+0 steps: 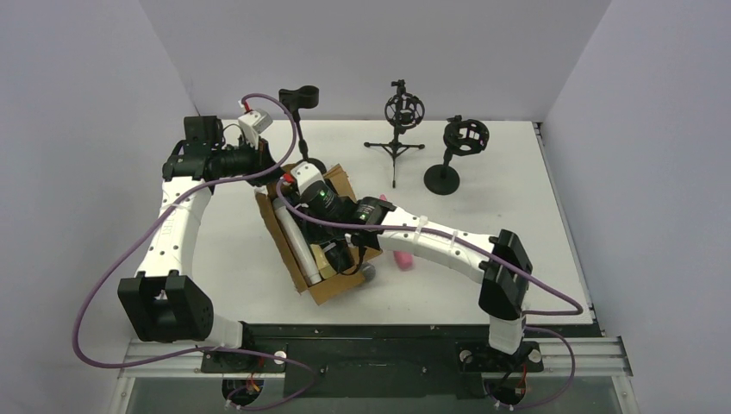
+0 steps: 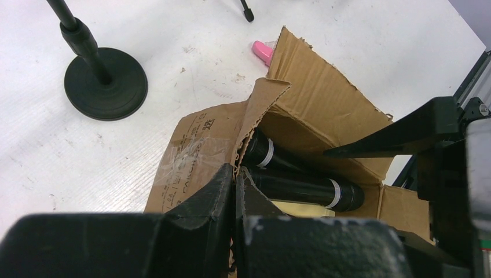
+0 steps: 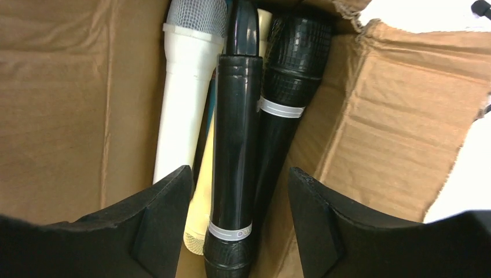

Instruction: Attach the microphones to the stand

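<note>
We saw the cardboard box (image 1: 328,287) lying open near the middle of the white table (image 1: 215,250). In the top view its long axis ran approx 11 to 5 o'clock.

The L gripper (image 2: 234,174) sat at the box's 11 o'clock corner, jaws pressed together and pinching the torn edge of a box flap.

The R gripper (image 3: 238,174) reached down into the box w/ fingers spread wide. They straddled a black mic (image 3: 234,145), w/ a gap showing on both sides, so nothing was gripped.

In the R wrist view the mics lay lengthwise, packed side by side:
- A second black mic (image 3: 289,75) lay against the first at its 3 o'clock side, head toward 12.
- A white mic (image 3: 185,87) lay at 9 o'clock, mesh head also toward 12.
- A cream mic (image 3: 200,226) was wedged btw the white and the first black one, partly under it, head toward 6.

A pink mic (image 1: 402,259) lay on the table outside the box, just beside it at approx 4 o'clock, below the R forearm.

Three stands stood on the far side. From the box, the clip stand (image 1: 297,97) was at 12 o'clock, the tripod stand (image 1: 403,112) w/ a shock mount at 1, and the round-base stand (image 1: 441,179) at approx 2. All but the clip stand were well apart from both grippers.
</note>
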